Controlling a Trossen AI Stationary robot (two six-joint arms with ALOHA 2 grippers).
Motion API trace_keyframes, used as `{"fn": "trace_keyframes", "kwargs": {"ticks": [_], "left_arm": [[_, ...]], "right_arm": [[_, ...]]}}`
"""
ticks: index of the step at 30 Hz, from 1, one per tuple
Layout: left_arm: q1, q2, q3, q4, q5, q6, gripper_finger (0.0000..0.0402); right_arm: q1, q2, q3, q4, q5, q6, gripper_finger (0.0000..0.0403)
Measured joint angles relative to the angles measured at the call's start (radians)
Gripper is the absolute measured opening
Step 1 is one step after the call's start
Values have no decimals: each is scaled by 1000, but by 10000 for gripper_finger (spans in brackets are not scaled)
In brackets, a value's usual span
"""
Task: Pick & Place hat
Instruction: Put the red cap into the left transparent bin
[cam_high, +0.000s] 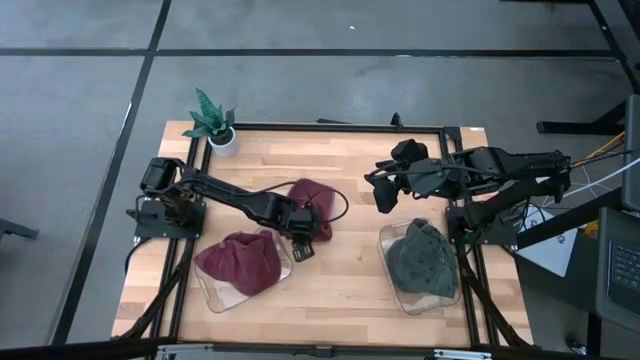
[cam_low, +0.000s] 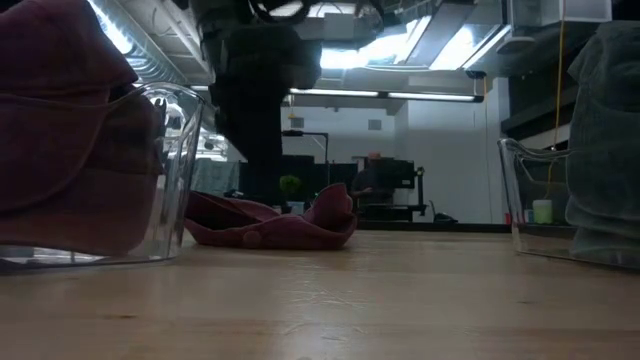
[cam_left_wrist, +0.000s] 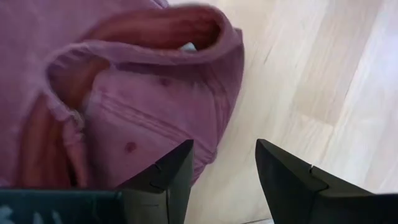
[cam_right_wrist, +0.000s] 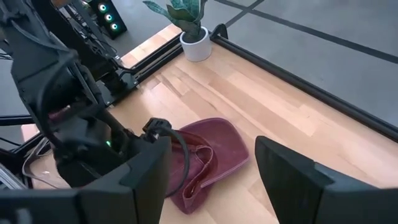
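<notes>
A loose maroon hat (cam_high: 312, 195) lies crumpled on the wood near the table's middle, also seen in the low view (cam_low: 270, 222) and the right wrist view (cam_right_wrist: 208, 152). My left gripper (cam_high: 305, 235) is open just at the hat's near edge. In its wrist view (cam_left_wrist: 224, 165), one finger stands over the hat's rim (cam_left_wrist: 205, 149) and the other over bare wood. My right gripper (cam_high: 383, 193) is open and hovers right of the hat, holding nothing (cam_right_wrist: 211, 168). My left gripper has one fingertip (cam_left_wrist: 180, 162) over the edge of the maroon hat (cam_left_wrist: 143, 93). I cannot tell whether it touches the cloth. The other finger is clear of it.
A clear container (cam_high: 215, 295) at the near left holds another maroon hat (cam_high: 240, 262). A second clear container (cam_high: 385, 240) at the near right holds a grey-green hat (cam_high: 420, 258). A potted plant (cam_high: 215, 120) stands at the far left corner. Bare wood lies between the containers.
</notes>
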Motion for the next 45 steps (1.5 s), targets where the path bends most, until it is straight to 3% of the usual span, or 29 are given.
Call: {"fn": "trace_keyframes", "kwargs": {"ticks": [16,30,42,45], "left_arm": [[-19,142,0,1,51,125,166],[-30,196,3,1,-5,135,162],[-24,197,2,16,-32,117,31],[-24,197,2,17,-17,112,21]], "right_arm": [[0,0,0,-18,-26,-55,232],[0,0,0,-33,-26,-81,232],[0,0,0,-40,-26,-89,232],[0,0,0,-40,-26,-102,232]]}}
